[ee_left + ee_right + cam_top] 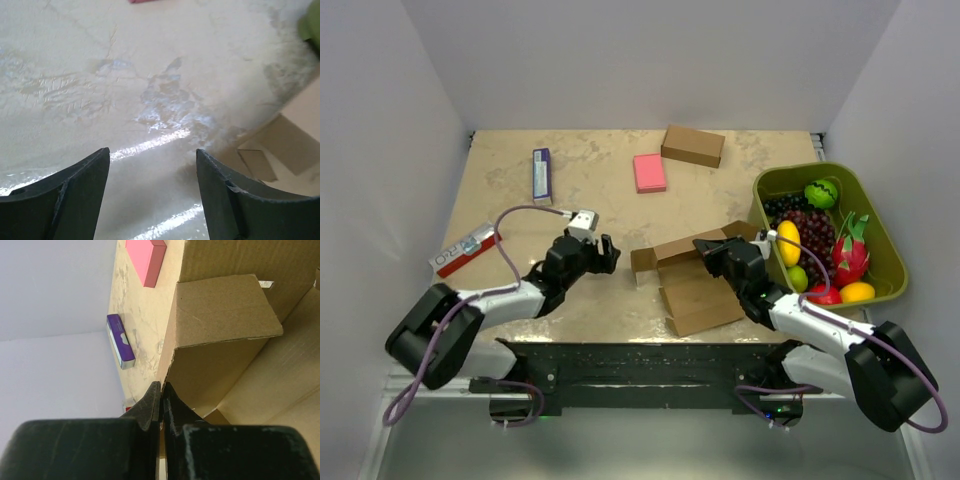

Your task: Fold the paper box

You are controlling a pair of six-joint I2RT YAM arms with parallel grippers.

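Observation:
The paper box [698, 290] is a brown cardboard cut-out lying partly folded at the table's middle, with one wall raised and flaps spread toward me. My right gripper [706, 247] reaches in from the right. In the right wrist view it [161, 388] is shut on the edge of a raised wall of the paper box [225, 315]. My left gripper [611, 254] sits just left of the cut-out. In the left wrist view it [152, 151] is open over bare table, and a flap of the paper box [287, 142] lies to its right, apart from the fingers.
A ready-made brown box [692, 145] and a pink block [649, 172] lie at the back. A purple packet [542, 175] and a red-and-white packet [466, 250] lie on the left. A green basket [790, 171] of toy fruit stands at the right edge.

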